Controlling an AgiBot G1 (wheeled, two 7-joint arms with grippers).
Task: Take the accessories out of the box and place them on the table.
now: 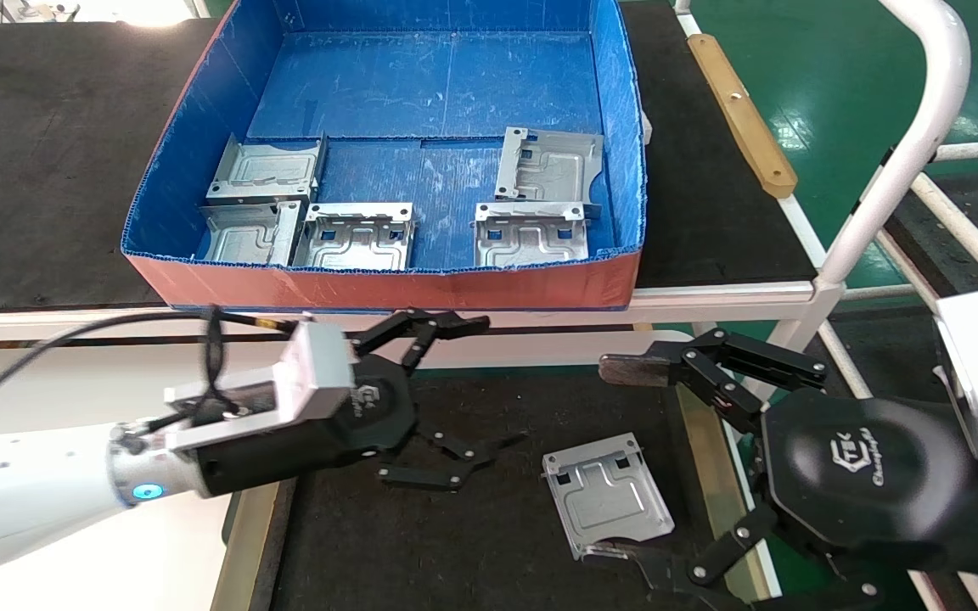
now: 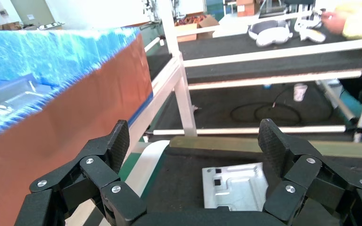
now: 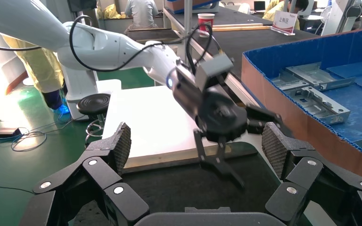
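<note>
The box (image 1: 387, 287), blue inside and orange-red outside, stands on the bench at the back and holds several silvery brackets (image 1: 357, 238). One bracket (image 1: 606, 492) lies flat on the table's black mat (image 1: 455, 552). My left gripper (image 1: 499, 382) is open and empty, above the mat just in front of the box's near wall. In the left wrist view this gripper (image 2: 195, 141) faces the lone bracket (image 2: 233, 186), with the box wall (image 2: 52, 136) beside it. My right gripper (image 1: 601, 462) is open and empty, its fingers spread on either side of the lone bracket. It also shows in the right wrist view (image 3: 196, 143).
A white tube frame (image 1: 905, 144) rises at the right. A tan wooden strip (image 1: 744, 114) lies on the bench beside the box. The right wrist view shows the left gripper (image 3: 221, 117) over the mat and the box (image 3: 283, 89) with brackets (image 3: 311, 89).
</note>
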